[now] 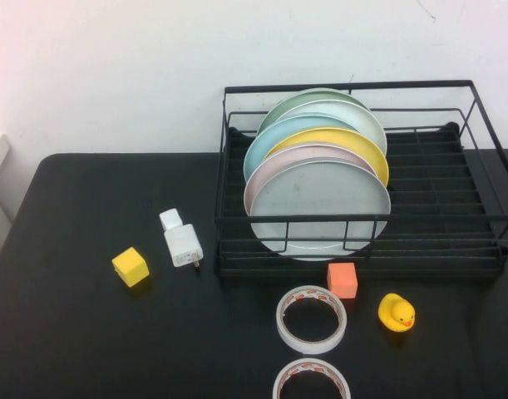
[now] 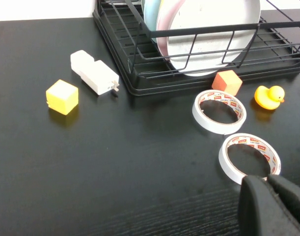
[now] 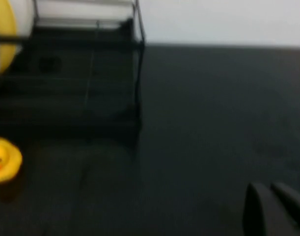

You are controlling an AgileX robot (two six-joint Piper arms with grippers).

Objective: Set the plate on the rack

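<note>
The pale grey plate [image 1: 320, 204] stands on edge at the front of a row of plates in the black wire rack [image 1: 486, 224]. It also shows in the left wrist view [image 2: 213, 29], behind the rack's front wires [image 2: 140, 83]. My left gripper [image 2: 265, 179] is shut and empty, high over the table near the closer tape roll, well short of the rack. My right gripper [image 3: 270, 188] is shut and empty over bare table to the right of the rack's corner [image 3: 137, 73]. Neither gripper shows in the high view.
Pink [image 1: 274, 166], yellow [image 1: 353, 141], blue and green plates stand behind the grey one. In front of the rack lie two tape rolls [image 1: 312, 318] [image 1: 312, 381], an orange cube [image 1: 342, 279] and a rubber duck [image 1: 397, 312]. A white charger [image 1: 182, 243] and yellow cube [image 1: 130, 266] lie left.
</note>
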